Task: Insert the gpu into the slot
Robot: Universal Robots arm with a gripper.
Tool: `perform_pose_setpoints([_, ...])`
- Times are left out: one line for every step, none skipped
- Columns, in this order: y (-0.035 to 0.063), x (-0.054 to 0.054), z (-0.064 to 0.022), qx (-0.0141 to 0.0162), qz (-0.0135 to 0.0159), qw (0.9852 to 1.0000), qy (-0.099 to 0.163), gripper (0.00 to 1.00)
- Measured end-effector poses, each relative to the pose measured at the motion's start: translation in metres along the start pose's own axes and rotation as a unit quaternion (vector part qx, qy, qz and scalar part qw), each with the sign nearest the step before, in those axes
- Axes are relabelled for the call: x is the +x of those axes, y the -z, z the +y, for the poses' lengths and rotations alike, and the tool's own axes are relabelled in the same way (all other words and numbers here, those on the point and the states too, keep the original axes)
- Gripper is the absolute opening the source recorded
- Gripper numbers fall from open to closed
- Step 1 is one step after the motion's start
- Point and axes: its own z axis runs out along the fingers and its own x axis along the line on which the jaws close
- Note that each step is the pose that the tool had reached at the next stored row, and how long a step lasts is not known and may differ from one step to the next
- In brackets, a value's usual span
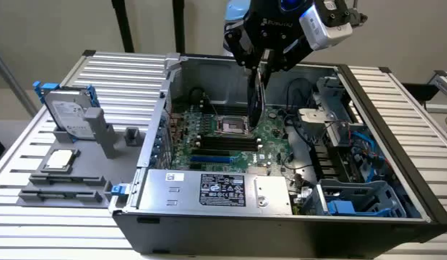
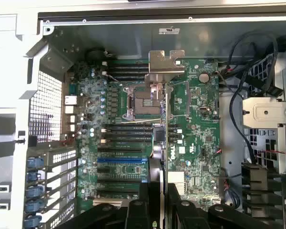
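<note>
My gripper (image 1: 261,64) hangs over the open computer case, shut on the gpu (image 1: 258,103), which it holds on edge and pointing down. In the wrist view the gpu (image 2: 165,121) appears as a thin edge ending in its metal bracket (image 2: 166,64), with my gripper (image 2: 163,193) clamped on either side. The card hovers above the CPU socket (image 1: 231,125) and the black memory slots (image 1: 225,143). The blue slot (image 1: 210,160) lies bare on the motherboard, off to the side of the card, toward the exterior view's left and front. It is also in the wrist view as the blue slot (image 2: 121,168).
The case walls (image 1: 173,81) enclose the green motherboard (image 2: 200,119). A silver power supply (image 1: 216,189) sits at the front, with cables (image 2: 238,95) and a drive cage (image 1: 346,135) on the exterior view's right. Outside the case, a hard drive (image 1: 67,116) stands in a grey fixture.
</note>
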Motion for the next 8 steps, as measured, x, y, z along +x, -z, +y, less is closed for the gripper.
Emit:
perform_pose_setpoints([0.0, 0.0, 0.0, 0.0, 0.0, 1.0, 0.0, 0.26])
perform_pose_setpoints([0.0, 0.0, 0.0, 0.0, 0.0, 1.0, 0.0, 0.26])
perform_pose_setpoints([0.0, 0.0, 0.0, 0.0, 0.0, 1.0, 0.0, 0.26])
perform_pose_setpoints([0.0, 0.0, 0.0, 0.0, 0.0, 1.0, 0.0, 0.26])
perform_pose_setpoints([0.0, 0.0, 0.0, 0.0, 0.0, 1.0, 0.0, 0.26])
perform_pose_setpoints([0.0, 0.0, 0.0, 0.0, 0.0, 1.0, 0.0, 0.26])
perform_pose_setpoints([0.0, 0.0, 0.0, 0.0, 0.0, 1.0, 0.0, 0.26])
perform_pose_setpoints([0.0, 0.0, 0.0, 0.0, 0.0, 1.0, 0.0, 0.26])
